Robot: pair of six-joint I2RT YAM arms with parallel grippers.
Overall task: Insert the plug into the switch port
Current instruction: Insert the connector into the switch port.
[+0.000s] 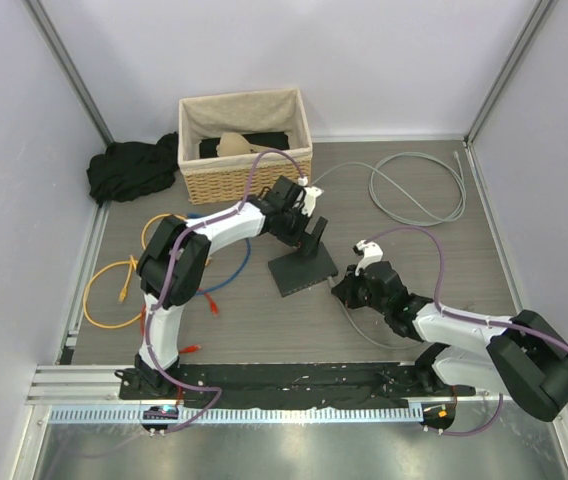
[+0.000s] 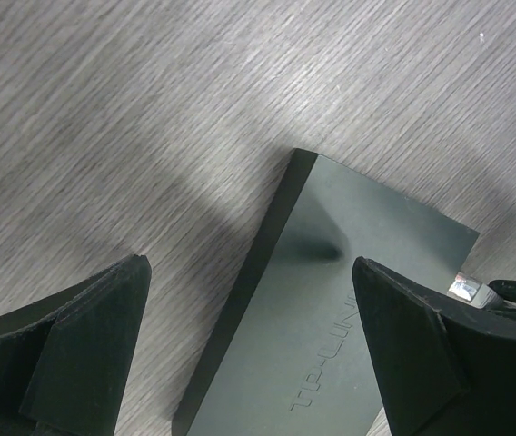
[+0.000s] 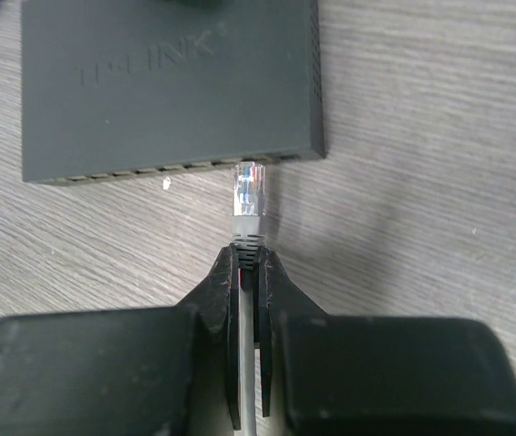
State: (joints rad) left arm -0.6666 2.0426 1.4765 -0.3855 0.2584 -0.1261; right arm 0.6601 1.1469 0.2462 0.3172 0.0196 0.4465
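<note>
The switch (image 1: 302, 270) is a flat dark-grey box lying mid-table, its lettered top at the lower right of the left wrist view (image 2: 331, 327). In the right wrist view its port row (image 3: 185, 168) faces me. My right gripper (image 3: 250, 259) is shut on the grey cable just behind the clear plug (image 3: 248, 193), whose tip sits a short gap from the ports near the switch's (image 3: 167, 82) right end. My left gripper (image 2: 249, 272) hangs open over the switch, one finger (image 2: 94, 336) over bare table beside it, the other over its top. From above, the left gripper (image 1: 309, 235) sits at the switch's far edge and the right gripper (image 1: 346, 290) at its right.
A wicker basket (image 1: 247, 175) with cloth inside stands at the back. A black cloth (image 1: 129, 170) lies at back left. Orange (image 1: 104, 290) and blue (image 1: 226, 275) cables lie left of the switch. A grey cable (image 1: 419, 190) loops at back right.
</note>
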